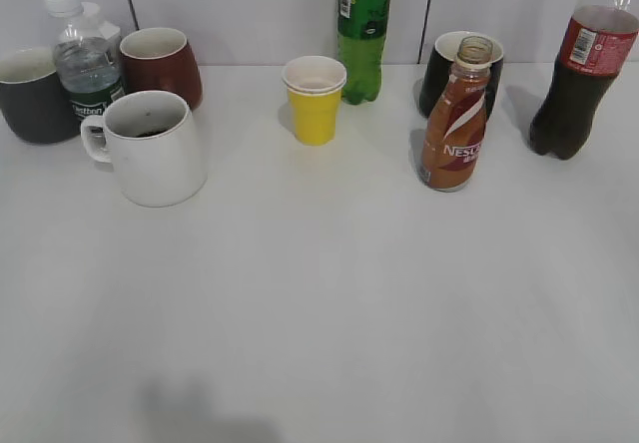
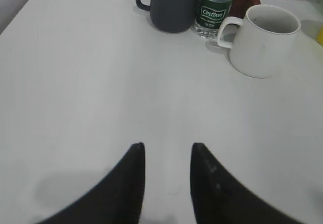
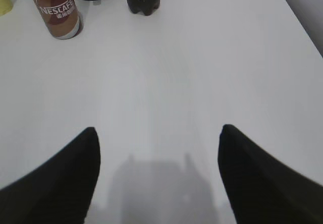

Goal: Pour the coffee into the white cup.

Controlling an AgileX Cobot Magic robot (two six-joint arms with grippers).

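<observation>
The brown Nescafe coffee bottle [image 1: 455, 124] stands uncapped at the right of the table; it also shows in the right wrist view [image 3: 58, 9]. The white cup [image 1: 152, 148], a handled mug, stands at the left with something dark at its bottom; it also shows in the left wrist view [image 2: 265, 40]. My left gripper [image 2: 167, 151] is open and empty, well in front of the white cup. My right gripper [image 3: 157, 135] is wide open and empty, well in front of the bottle. Neither gripper shows in the exterior view.
A dark grey mug [image 1: 32, 94], a water bottle [image 1: 85, 64] and a maroon cup [image 1: 162, 64] stand behind the white cup. A yellow paper cup [image 1: 315, 99], a green bottle [image 1: 363, 29], a black mug [image 1: 444, 64] and a cola bottle [image 1: 582, 74] line the back.
</observation>
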